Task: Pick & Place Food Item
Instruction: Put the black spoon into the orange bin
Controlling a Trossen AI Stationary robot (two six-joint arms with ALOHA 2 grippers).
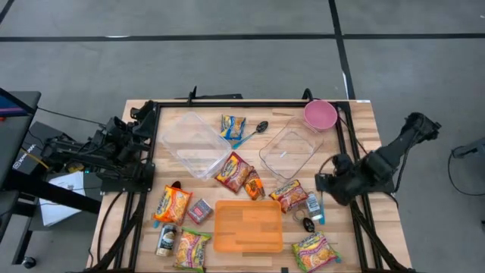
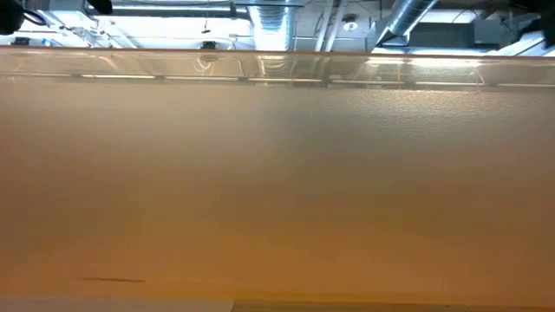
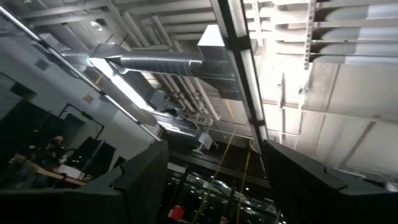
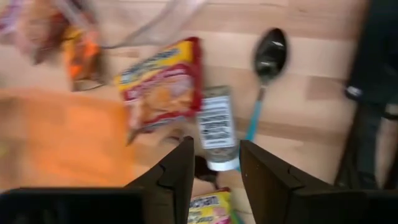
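Above the small bottle (image 4: pixel 216 127), right hand (image 4: pixel 214 163) part-open, empty, left hand (image 3: pixel 214 180) parked, fingers apart.

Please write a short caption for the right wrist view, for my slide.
Open right gripper hovers above a small clear bottle beside a red-yellow noodle packet.

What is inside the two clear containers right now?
Both look empty: the larger clear container and the smaller clear container show only the wooden table through their bottoms. The food packets lie outside them. No pincer is over either one.
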